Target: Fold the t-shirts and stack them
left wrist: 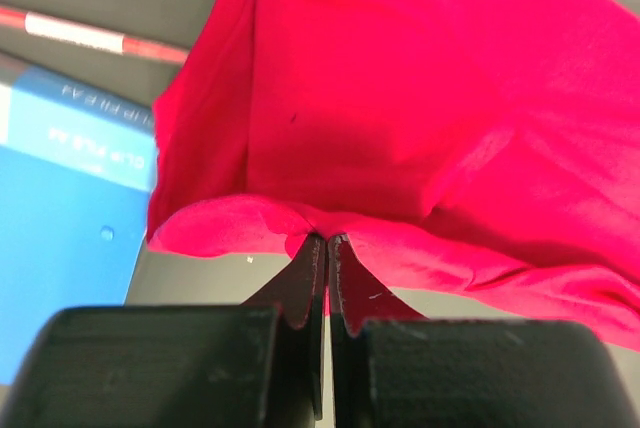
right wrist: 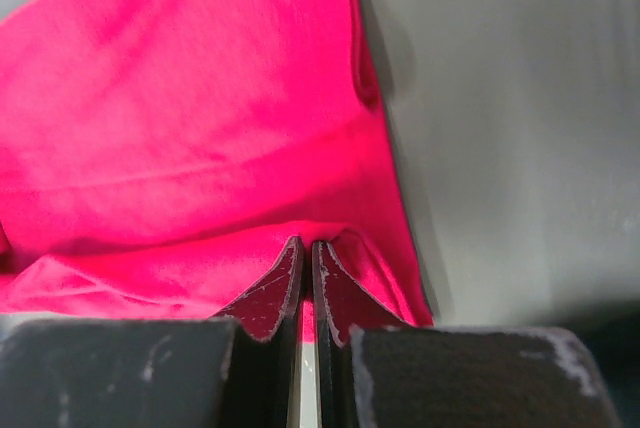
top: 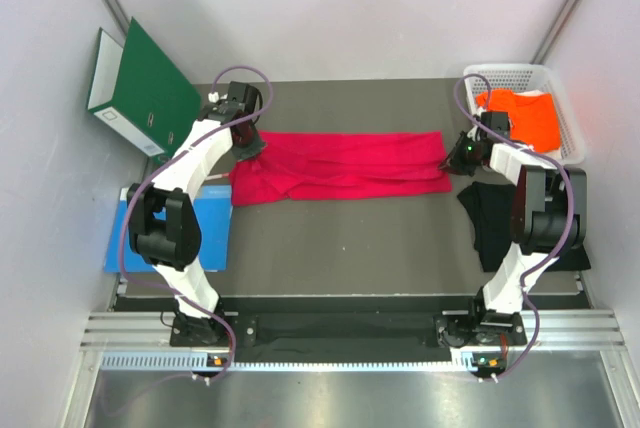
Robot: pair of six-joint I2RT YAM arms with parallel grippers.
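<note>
Top external: crimson t-shirt (top: pixel 340 166) lies flat mid-worktop (top: pixel 350 238), long axis 9-to-3 o'clock, left jaws pinched on its 9 o'clock end, right jaws pinched on its 3 o'clock end, neither arm nearer, so the fold likely swings across that axis.

The left arm (top: pixel 190 173) and right arm (top: pixel 510 270) had white shells between bulky black joint housings, each on a black base bolted onto the aluminium rail (top: pixel 350 331). A mauve cable (top: pixel 130 228) looped along each arm from its rail end. The left gripper (left wrist: pixel 327 240) and right gripper (right wrist: pixel 307 244) had matt black wedge fingers (right wrist: pixel 265 298) on blocky mounts, the right pair scuffed pale. A green light (top: pixel 467 146) glowed on the right arm's end farthest from the rail.
</note>
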